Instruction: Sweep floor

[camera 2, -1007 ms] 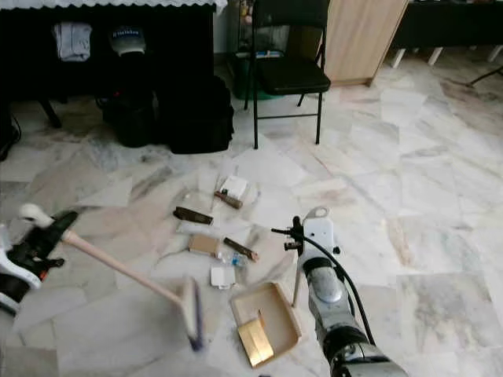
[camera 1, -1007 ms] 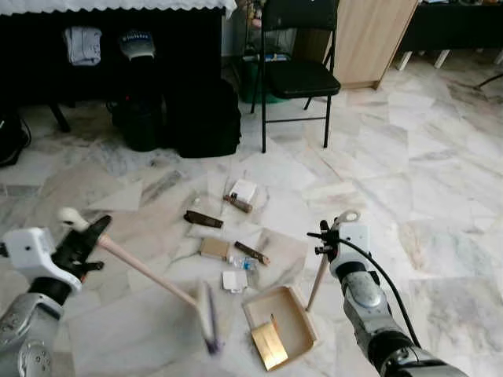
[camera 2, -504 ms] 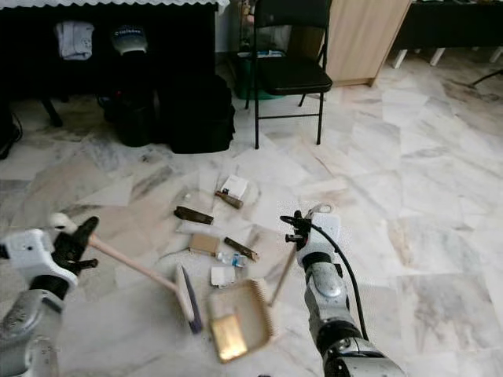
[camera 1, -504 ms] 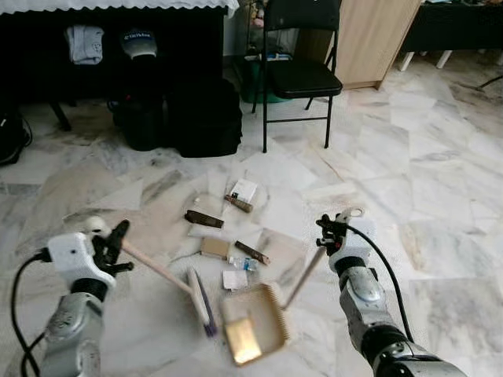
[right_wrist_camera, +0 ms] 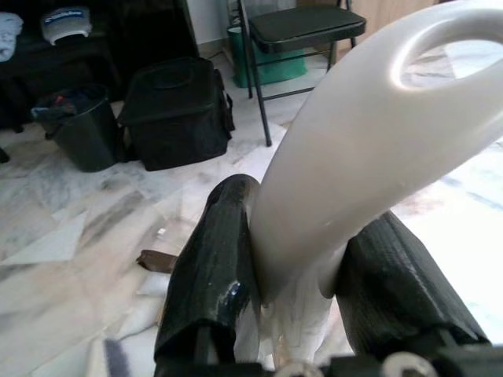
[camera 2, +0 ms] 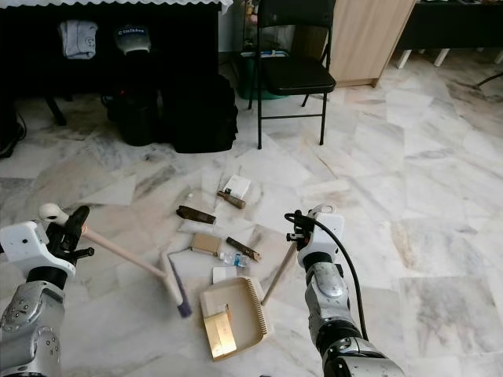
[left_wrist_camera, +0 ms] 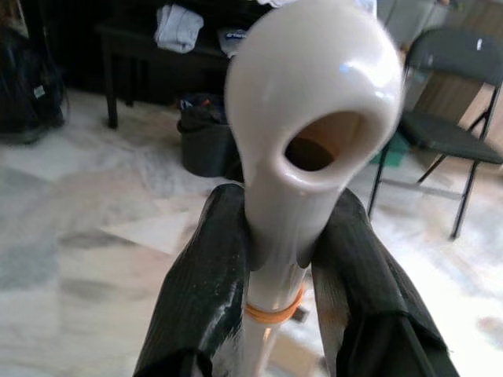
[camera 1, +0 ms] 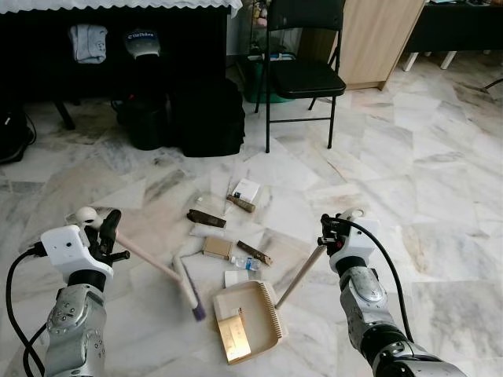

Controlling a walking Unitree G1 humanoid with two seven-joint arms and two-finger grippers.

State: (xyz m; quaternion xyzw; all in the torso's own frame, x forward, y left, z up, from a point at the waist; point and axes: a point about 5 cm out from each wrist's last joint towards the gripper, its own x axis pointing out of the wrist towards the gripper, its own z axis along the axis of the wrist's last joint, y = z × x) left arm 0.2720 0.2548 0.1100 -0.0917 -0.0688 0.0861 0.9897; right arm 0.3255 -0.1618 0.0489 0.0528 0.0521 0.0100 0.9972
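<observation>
My left gripper (camera 1: 107, 236) is shut on the white end cap (left_wrist_camera: 310, 118) of a wooden-handled broom (camera 1: 149, 263). Its brush head (camera 1: 187, 289) rests on the marble floor just left of the litter. My right gripper (camera 1: 328, 235) is shut on the white grip (right_wrist_camera: 361, 141) of a tan dustpan (camera 1: 250, 314). The pan lies flat just in front of the litter, with a gold piece (camera 1: 234, 345) inside. Litter lies between them: a white card (camera 1: 246, 188), a brown bar (camera 1: 206, 219), a cardboard piece (camera 1: 215, 247), a small bottle (camera 1: 244, 263) and a white scrap (camera 1: 234, 277).
A black folding chair (camera 1: 302, 75) stands behind the litter. A black bag (camera 1: 206, 118) and a black bin (camera 1: 146, 122) sit under a dark-draped table (camera 1: 47, 47). A wooden cabinet (camera 1: 377, 39) stands at the back right. Open marble floor spreads to the right.
The brush head has slid left and toward the litter. The dustpan has swung left and turned, and now lies closer to the white scrap. Both grips are unchanged.
</observation>
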